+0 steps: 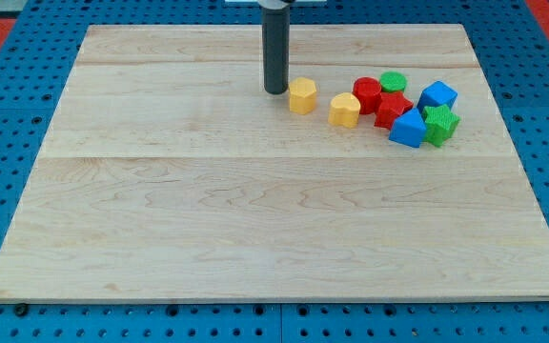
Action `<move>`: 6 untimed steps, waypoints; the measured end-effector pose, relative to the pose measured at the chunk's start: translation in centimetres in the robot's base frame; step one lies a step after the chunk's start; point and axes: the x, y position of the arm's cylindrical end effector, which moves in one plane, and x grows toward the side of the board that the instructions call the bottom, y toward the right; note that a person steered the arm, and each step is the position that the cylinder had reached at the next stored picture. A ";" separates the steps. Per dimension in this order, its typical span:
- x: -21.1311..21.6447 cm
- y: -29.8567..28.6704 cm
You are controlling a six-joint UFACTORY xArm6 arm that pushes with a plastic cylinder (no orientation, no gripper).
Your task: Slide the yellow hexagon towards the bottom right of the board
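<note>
The yellow hexagon sits on the wooden board in the upper middle of the view. My tip stands just to its left, very close to it, slightly toward the view's top. A second yellow block, rounded on one side, lies just right of the hexagon, a small gap between them.
A cluster lies right of the yellow blocks: a red cylinder, a green cylinder, a red star-like block, a blue block, a blue triangle-like block and a green star-like block. A blue pegboard surrounds the board.
</note>
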 end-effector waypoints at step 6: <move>10.4 6.9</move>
